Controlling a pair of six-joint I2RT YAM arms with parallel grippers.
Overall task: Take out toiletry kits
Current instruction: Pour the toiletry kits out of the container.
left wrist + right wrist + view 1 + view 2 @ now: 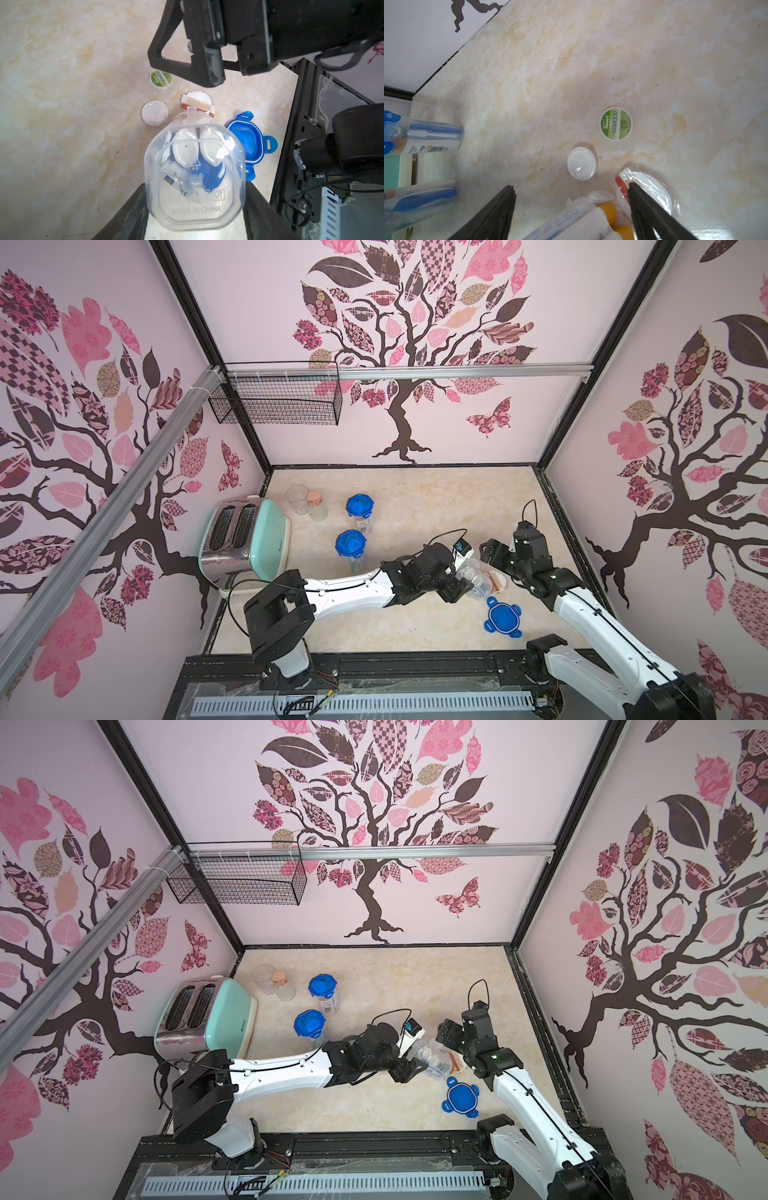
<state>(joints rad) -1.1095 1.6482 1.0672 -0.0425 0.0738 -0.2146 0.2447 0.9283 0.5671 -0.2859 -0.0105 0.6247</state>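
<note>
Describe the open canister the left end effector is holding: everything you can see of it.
The canister is clear plastic, rounded-square, its base moulded MADE IN CHINA. The left end effector clamps its sides near the base and holds it tipped well off upright, mouth toward the tabletop. Its blue lid is off, lying on the tabletop alongside. Inside show white bottles, their yellow caps at the mouth. A clear-wrapped packet lies just beyond the mouth.

The canister (193, 176) was clear, smooth plastic, its lid (247, 145) glossy blue plastic, the cotton-swab packet (197, 101) wrapped in shiny clear film, the tabletop (571, 62) polished and marble-patterned, and the toaster (249, 539) part chrome metal, part glossy mint.
</note>
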